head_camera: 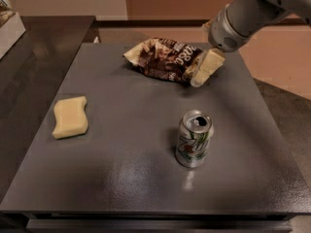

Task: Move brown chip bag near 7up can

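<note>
The brown chip bag [163, 58] lies crinkled at the far middle of the dark grey table [126, 178]. The 7up can [194, 139] stands upright nearer the front, right of centre, well apart from the bag. My gripper [205, 68] hangs from the grey arm [248, 13] coming in from the upper right. Its cream tip is at the bag's right end, well above the table and overlapping the bag's edge. It is open and does not hold the bag.
A pale-yellow wavy sponge [70, 116] lies at the left of the table. A white box [8, 23] stands on the darker counter at the far left. The table's right edge drops to a tan floor.
</note>
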Controlling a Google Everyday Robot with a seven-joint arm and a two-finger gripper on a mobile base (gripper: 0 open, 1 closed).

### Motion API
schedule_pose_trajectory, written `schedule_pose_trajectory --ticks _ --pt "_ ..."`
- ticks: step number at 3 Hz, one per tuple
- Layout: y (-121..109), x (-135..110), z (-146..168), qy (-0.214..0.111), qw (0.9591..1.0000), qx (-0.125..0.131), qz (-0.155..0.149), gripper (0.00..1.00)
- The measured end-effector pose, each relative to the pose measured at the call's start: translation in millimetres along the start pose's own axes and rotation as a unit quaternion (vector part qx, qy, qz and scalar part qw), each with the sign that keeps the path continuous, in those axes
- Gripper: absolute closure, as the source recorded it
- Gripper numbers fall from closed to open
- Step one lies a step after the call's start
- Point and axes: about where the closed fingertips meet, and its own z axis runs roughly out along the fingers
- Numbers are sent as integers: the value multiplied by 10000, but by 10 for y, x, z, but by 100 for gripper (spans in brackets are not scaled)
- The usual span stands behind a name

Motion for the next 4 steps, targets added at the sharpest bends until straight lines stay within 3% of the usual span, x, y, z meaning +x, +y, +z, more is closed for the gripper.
schedule_pose_trajectory --ticks 2,4 --pt "177 -42 590 -235 9993 164 -255 0" --pt "33 59 668 -240 9985 475 -138 0"
